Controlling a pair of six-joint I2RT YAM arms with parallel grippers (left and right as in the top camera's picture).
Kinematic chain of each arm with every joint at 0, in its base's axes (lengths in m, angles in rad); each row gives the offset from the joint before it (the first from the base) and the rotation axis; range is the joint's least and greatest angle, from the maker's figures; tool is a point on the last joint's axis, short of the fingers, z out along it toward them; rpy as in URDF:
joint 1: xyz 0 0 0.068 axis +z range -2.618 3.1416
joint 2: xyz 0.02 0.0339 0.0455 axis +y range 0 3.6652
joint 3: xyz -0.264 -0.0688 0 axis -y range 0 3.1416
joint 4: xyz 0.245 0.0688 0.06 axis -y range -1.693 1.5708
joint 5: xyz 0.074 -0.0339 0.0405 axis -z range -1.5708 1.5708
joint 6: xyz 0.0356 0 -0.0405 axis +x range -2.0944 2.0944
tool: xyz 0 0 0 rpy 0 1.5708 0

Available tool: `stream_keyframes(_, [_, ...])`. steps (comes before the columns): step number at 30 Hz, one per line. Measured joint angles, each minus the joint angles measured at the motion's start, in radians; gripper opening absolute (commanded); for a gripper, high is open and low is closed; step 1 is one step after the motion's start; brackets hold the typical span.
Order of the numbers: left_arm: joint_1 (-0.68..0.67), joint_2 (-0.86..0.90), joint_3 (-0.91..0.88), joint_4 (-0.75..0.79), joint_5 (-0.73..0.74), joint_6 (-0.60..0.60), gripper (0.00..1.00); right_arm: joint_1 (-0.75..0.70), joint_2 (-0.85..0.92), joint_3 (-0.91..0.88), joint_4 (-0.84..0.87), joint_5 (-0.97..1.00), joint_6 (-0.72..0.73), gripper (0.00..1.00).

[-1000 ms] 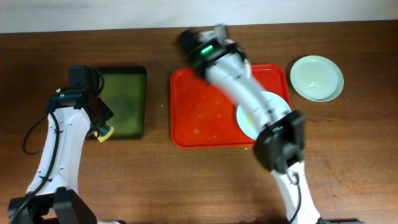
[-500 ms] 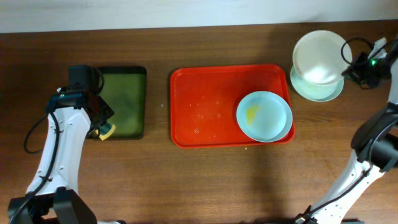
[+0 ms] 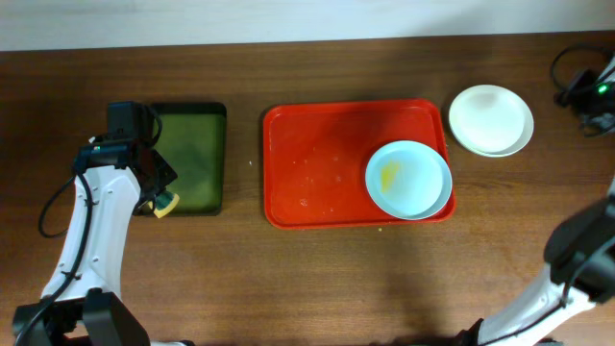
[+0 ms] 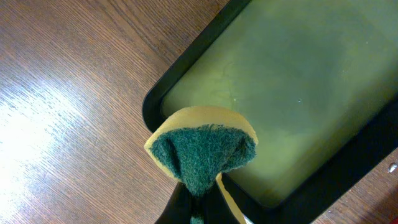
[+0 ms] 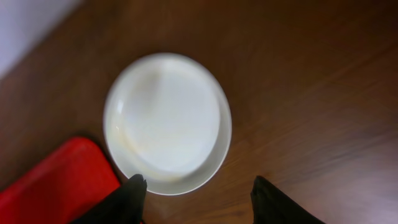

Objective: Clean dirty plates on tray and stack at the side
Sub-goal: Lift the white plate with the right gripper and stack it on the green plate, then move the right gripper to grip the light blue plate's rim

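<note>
On the red tray [image 3: 317,163] a pale blue plate [image 3: 408,180] with a yellow smear lies at the right end. Right of the tray, a cream-white plate [image 3: 491,117] rests on another pale blue plate whose rim [image 3: 515,146] peeks out. My right gripper [image 5: 199,190] is open just off the cream plate [image 5: 166,121], holding nothing; in the overhead view it sits at the far right edge [image 3: 579,94]. My left gripper [image 4: 199,208] is shut on a yellow and green sponge [image 4: 202,149], at the front left corner of the dark tray [image 3: 192,159].
The dark green-black tray [image 4: 298,93] has a plain green bottom. The red tray's corner [image 5: 56,186] shows beside the stacked plates. Bare brown wood surrounds both trays. A cable [image 3: 567,72] loops near the right arm.
My right arm swung from over the tray to the right side, set the cream plate on the pale blue one, opened and drew back. The left arm has not moved.
</note>
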Motion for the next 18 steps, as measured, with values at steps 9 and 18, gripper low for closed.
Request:
stream_keyframes(9, [0.000,0.000,0.000,0.000,0.023,0.000,0.00,0.255,-0.082,-0.180,-0.228,-0.001,-0.007,0.74])
stream_keyframes(18, [0.000,0.000,-0.002,0.003,0.030,0.000,0.00,0.341,-0.064,-0.606,0.016,0.018,0.068,0.50])
